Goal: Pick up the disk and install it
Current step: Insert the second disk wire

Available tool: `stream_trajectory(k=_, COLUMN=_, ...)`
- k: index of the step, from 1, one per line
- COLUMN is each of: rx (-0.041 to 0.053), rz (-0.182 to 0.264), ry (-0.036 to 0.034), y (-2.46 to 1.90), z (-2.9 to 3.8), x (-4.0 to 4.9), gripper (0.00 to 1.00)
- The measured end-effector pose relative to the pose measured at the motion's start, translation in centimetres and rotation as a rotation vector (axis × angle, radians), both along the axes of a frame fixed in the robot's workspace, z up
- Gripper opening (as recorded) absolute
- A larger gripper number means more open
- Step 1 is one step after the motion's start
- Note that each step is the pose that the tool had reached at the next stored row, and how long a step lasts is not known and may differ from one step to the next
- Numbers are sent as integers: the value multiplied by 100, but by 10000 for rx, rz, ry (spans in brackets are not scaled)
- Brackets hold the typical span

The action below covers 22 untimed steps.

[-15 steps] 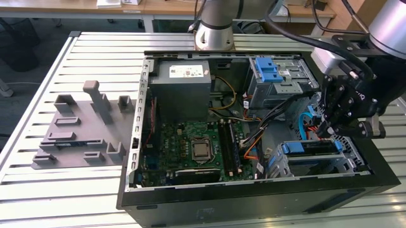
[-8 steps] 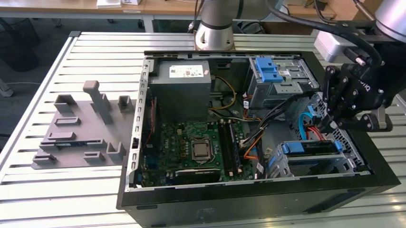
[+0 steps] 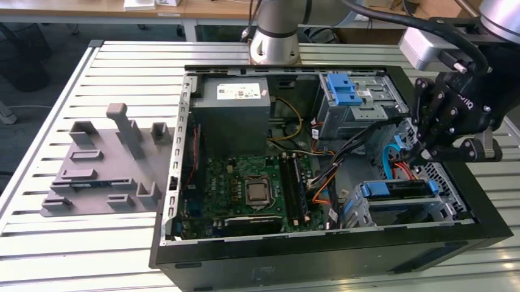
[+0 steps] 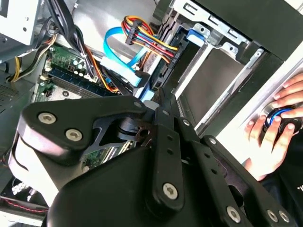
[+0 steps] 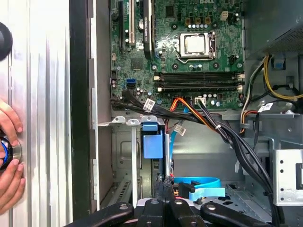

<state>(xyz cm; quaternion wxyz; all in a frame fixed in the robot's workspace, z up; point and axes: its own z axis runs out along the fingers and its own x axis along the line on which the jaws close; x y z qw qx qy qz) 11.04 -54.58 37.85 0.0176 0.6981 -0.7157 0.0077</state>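
Note:
The disk [image 3: 394,190] sits with its blue rails in the lower drive cage of the open computer case [image 3: 325,255], on the exterior view's right. In the first wrist view the disk [image 5: 152,144] shows edge-on, its blue end tab towards the motherboard. My black gripper [image 3: 416,157] hangs just above the disk's cable end, close to it; whether it touches I cannot tell. Its fingers lie together in both wrist views, gripper [image 5: 164,185] and gripper [image 4: 158,94], with nothing seen between them.
A grey box with a white sticker [image 3: 235,109] and a blue latch cage [image 3: 349,91] fill the case's far side. The motherboard [image 3: 252,188] lies in the middle. Cable bundles [image 5: 222,132] and a blue ribbon [image 5: 199,187] crowd the gripper. A grey fixture [image 3: 101,164] stands outside. A hand [image 5: 9,156] rests on a knob.

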Motion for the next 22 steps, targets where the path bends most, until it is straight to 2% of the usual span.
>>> stream_trajectory(k=3, rx=-8, rz=30, ry=0, y=46, z=17, x=-3, gripper=11)
stream_trajectory(k=5, rx=-17, rz=66, ry=1, y=101, z=17, x=-3, gripper=11)
stream_trajectory(k=9, rx=-110, rz=108, ry=8, y=141, z=17, x=-3, gripper=11)
stream_trajectory(k=13, rx=-130, rz=142, ry=29, y=196, z=16, x=-3, gripper=11)
stream_trajectory(k=15, rx=-128, rz=150, ry=44, y=208, z=3, x=-4, gripper=11)
stream_trajectory(k=16, rx=-130, rz=155, ry=50, y=213, z=-1, x=-4, gripper=17)
stream_trajectory(k=20, rx=-135, rz=180, ry=93, y=227, z=-15, x=-3, gripper=19)
stream_trajectory(k=21, rx=-139, rz=185, ry=106, y=231, z=-19, x=-2, gripper=25)
stream_trajectory(k=22, rx=-141, rz=190, ry=121, y=235, z=-23, x=-1, gripper=25)
